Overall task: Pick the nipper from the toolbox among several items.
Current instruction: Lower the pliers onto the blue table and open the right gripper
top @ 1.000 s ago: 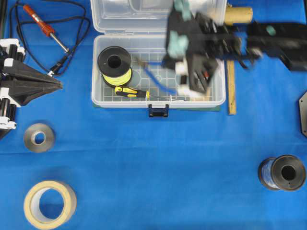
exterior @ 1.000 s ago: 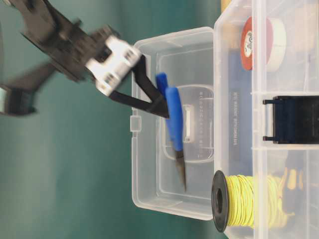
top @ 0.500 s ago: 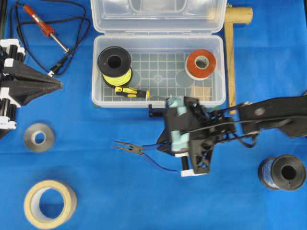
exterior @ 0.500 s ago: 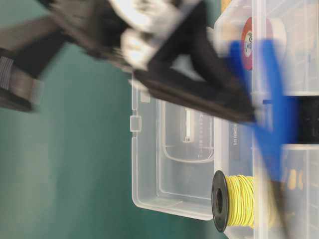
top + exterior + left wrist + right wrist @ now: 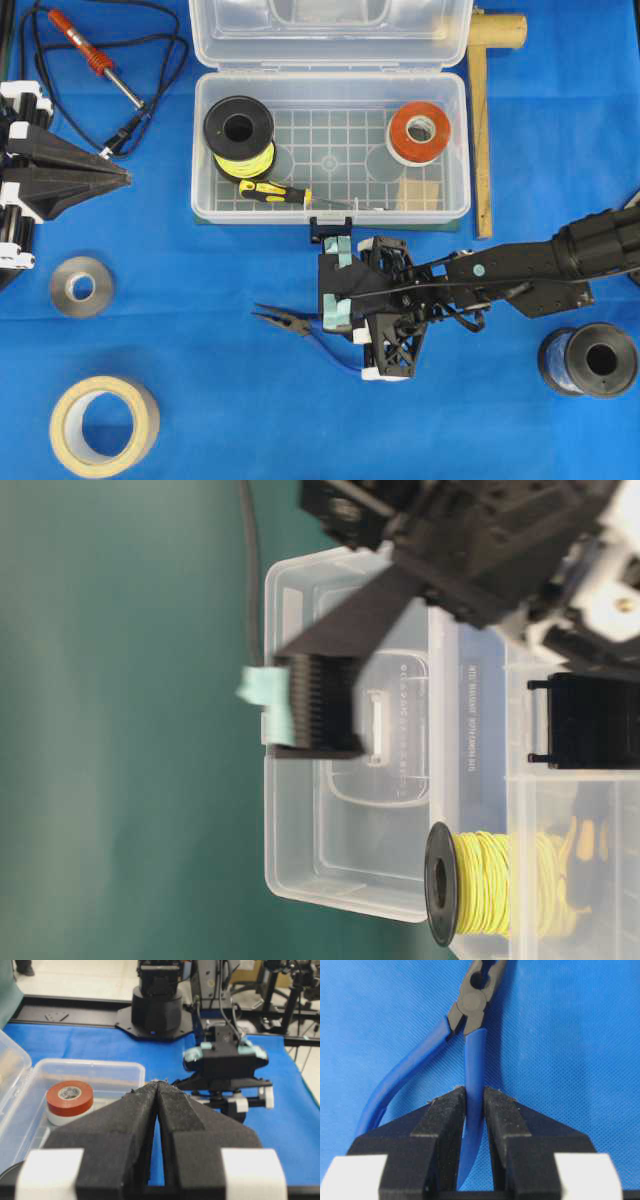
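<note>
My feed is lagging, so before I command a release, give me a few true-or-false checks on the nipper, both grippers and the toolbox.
1. The right gripper is shut on one blue handle of the nipper. True.
2. The nipper lies inside the toolbox. False: it is outside, over the blue cloth in front of the box.
3. The left gripper is open. False: its fingers are pressed together, holding nothing.
4. The toolbox lid is open. True.
5. The screwdriver lies on the cloth. False: it is in the toolbox, beside the yellow spool.
</note>
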Robot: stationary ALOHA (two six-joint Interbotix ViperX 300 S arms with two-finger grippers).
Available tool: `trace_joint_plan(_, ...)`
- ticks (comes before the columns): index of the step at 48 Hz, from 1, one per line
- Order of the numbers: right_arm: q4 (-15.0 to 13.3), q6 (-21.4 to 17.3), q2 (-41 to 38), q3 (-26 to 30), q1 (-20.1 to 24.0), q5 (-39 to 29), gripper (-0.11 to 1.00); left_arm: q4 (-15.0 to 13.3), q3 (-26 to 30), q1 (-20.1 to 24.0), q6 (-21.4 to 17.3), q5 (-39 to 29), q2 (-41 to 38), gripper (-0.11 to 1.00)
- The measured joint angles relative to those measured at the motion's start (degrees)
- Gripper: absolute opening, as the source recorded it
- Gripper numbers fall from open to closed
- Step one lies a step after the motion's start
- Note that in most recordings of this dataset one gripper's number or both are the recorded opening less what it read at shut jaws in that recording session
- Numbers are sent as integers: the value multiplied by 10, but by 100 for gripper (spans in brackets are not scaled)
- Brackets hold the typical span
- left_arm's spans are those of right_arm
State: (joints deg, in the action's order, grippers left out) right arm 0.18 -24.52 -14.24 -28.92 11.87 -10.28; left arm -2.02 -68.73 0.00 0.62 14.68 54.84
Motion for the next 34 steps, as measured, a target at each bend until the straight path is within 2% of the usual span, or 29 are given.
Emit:
trace_joint_plan(7, 0, -1, -4, 0, 0, -1, 16, -1, 0, 1, 0, 1, 0, 0)
trace_joint_plan(9, 0, -1, -4, 0, 0, -3, 25, -1, 0, 1, 0, 0, 0, 0)
trace_joint_plan(15, 0, -1, 9, 0, -1, -21, 65, -1, 0, 1, 1, 1, 0, 0)
trace_joint_plan(18, -2, 3, 35, 0, -1, -38, 78, -1, 0, 1, 1, 0, 0, 0)
trace_joint_plan(24, -15, 4, 107, -4, -1, -73, 73, -1, 0, 1, 1, 1, 0, 0)
trace_joint_plan(34, -64, -1, 250, -47, -3, -119, 74, -1, 1, 1, 1, 0, 1, 0)
